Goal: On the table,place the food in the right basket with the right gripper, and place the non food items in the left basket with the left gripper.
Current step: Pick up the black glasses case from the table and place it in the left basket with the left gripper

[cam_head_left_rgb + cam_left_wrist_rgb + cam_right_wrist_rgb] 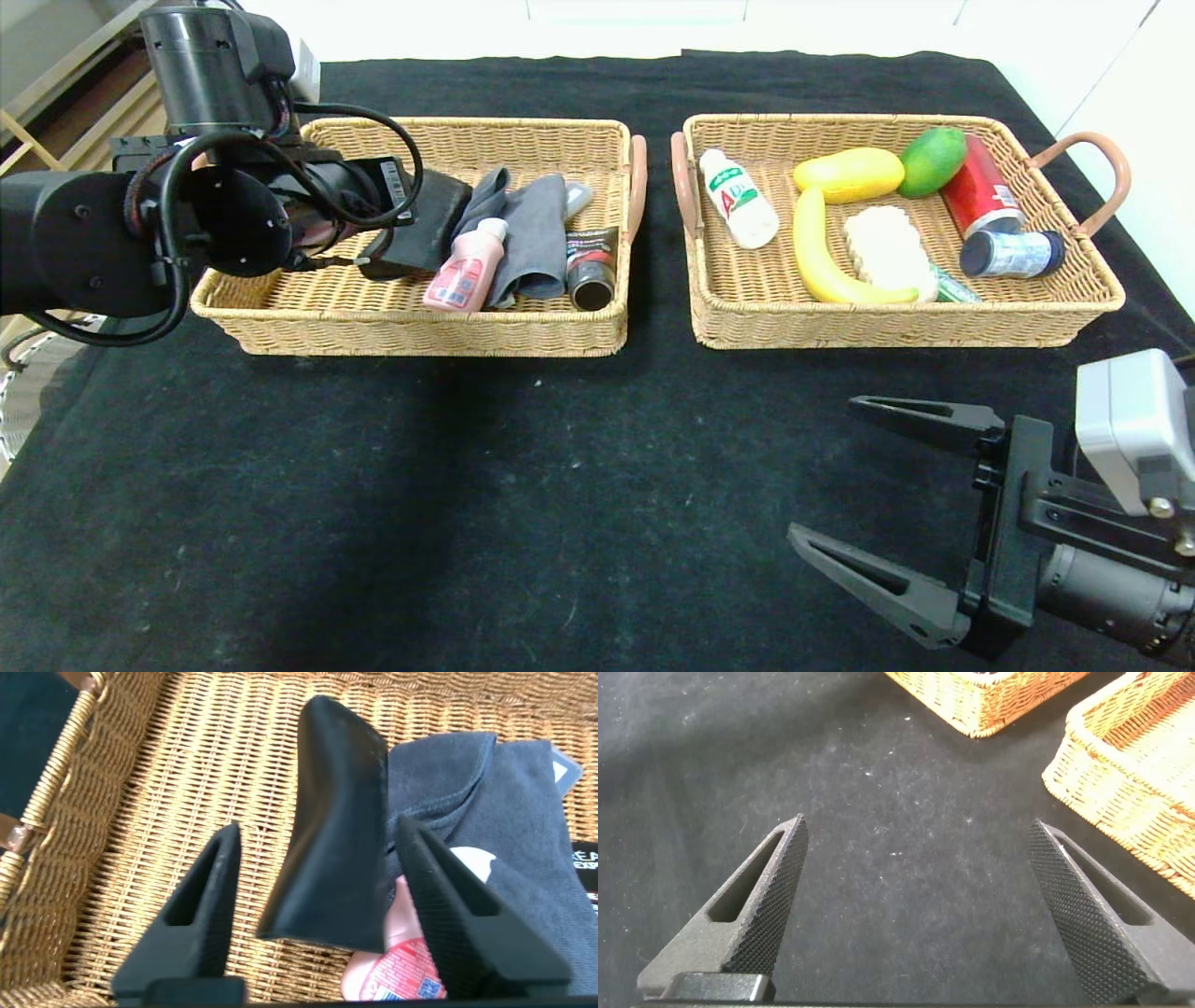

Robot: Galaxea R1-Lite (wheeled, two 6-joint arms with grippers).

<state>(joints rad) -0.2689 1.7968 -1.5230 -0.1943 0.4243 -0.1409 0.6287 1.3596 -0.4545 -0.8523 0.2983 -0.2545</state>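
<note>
**Black case between the left gripper's spread fingers, over the left basket**

The left gripper (318,905) reaches into the left basket (411,322), its fingers parted. A black case (332,831) stands tilted between them, with a gap showing on one side; whether the other finger touches it cannot be told, so the case does not look clamped. Its lower end rests against the basket's contents. Just beyond the fingertips lie a grey cloth (532,233) and a pink bottle (465,271), the bottle partly under the case. Farther along sits a dark can (591,271) beside the basket's side wall.

The right gripper (854,485) hovers over the bare black table (467,513), fingers spread wide and holding nothing. The right basket (896,327) sits ahead of it, well apart, holding a banana (822,257), a yellow fruit (850,174), a green fruit (934,161), a white bottle (739,198), a red can (980,187), a pale biscuit-like block (885,245) and a small jar (1013,254).
</note>
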